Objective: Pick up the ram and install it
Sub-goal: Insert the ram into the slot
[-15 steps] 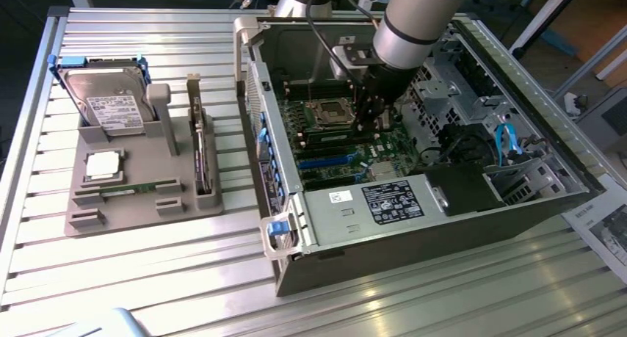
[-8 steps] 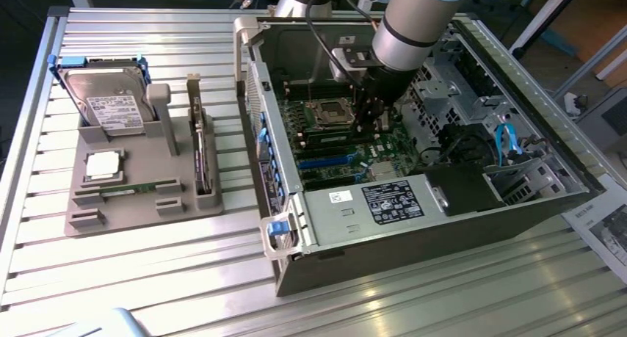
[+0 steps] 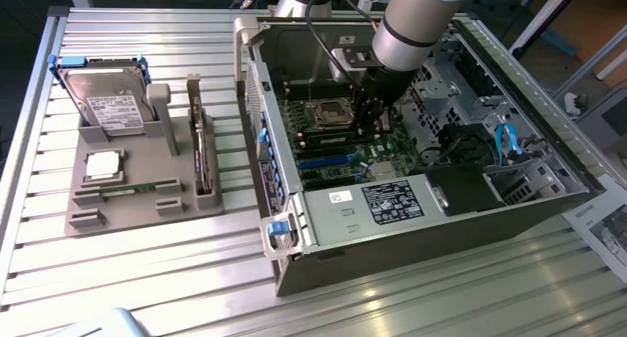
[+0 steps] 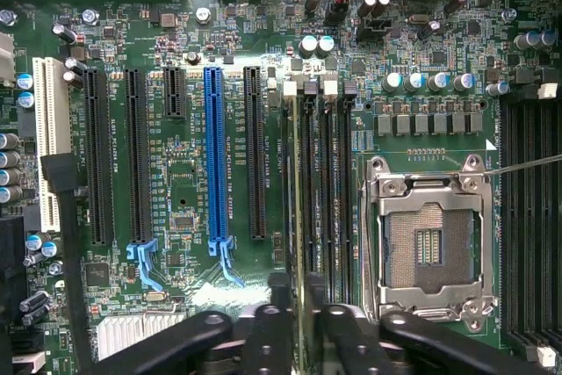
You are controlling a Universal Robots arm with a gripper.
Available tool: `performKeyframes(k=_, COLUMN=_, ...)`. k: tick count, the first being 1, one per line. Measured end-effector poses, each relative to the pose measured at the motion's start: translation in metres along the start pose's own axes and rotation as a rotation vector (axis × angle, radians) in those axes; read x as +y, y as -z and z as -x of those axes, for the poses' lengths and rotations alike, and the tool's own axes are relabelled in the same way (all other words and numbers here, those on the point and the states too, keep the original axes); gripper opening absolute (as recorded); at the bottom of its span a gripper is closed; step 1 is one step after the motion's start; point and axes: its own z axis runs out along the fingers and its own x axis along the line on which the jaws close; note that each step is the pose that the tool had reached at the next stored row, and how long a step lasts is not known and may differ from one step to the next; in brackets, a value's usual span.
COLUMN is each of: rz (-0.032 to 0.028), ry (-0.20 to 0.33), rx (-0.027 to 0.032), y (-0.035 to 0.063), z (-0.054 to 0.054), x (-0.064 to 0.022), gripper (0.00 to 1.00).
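High exterior view and close wrist view share the motherboard (image 3: 377, 155) (image 4: 189, 164).

We look down on the green motherboard (image 4: 184, 173). The gripper (image 4: 305, 340) hangs over the bank of black memory slots (image 4: 332, 199), and the ram (image 4: 305, 292) stands edge-on along one of them, just beneath it. Beside the slots lies the open processor socket (image 4: 428, 248) in its metal frame; a blue expansion slot (image 4: 216, 155) runs parallel on the other side.

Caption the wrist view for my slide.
Robot claw over a memory stick standing edge-on on the motherboard, beside the empty processor socket.
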Motion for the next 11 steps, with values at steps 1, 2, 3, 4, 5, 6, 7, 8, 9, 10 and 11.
performKeyframes(k=1, rz=0.0000, ry=0.000, rx=0.0001, y=0.0000, z=0.0000, x=0.0000, gripper=0.25)
performKeyframes(k=2, rz=0.0000, ry=0.000, rx=0.0000, y=0.0000, z=0.0000, x=0.0000, gripper=0.25)
performKeyframes(k=3, rz=0.0000, ry=0.000, rx=0.0000, y=0.0000, z=0.0000, x=0.0000, gripper=0.25)
performKeyframes(k=4, rz=0.0000, ry=0.000, rx=0.0000, y=0.0000, z=0.0000, x=0.0000, gripper=0.25)
performKeyframes(k=5, rz=0.0000, ry=0.000, rx=0.0001, y=0.0000, z=0.0000, x=0.0000, gripper=0.25)
performKeyframes(k=6, rz=0.0000, ry=0.000, rx=0.0000, y=0.0000, z=0.0000, x=0.0000, gripper=0.25)
performKeyframes(k=7, rz=0.0000, ry=0.000, rx=0.0000, y=0.0000, z=0.0000, x=0.0000, gripper=0.25)
performKeyframes(k=8, rz=0.0000, ry=0.000, rx=0.0000, y=0.0000, z=0.0000, x=0.0000, gripper=0.25)
performKeyframes(k=9, rz=-0.0001, ry=0.000, rx=-0.0001, y=0.0001, z=0.0000, x=0.0000, gripper=0.25)
performKeyframes(k=10, rz=0.0000, ry=0.000, rx=0.0002, y=0.0005, z=0.0000, x=0.0000, gripper=0.25)
performKeyframes(k=11, rz=0.0001, ry=0.000, rx=0.0002, y=0.0011, z=0.0000, x=0.0000, gripper=0.25)
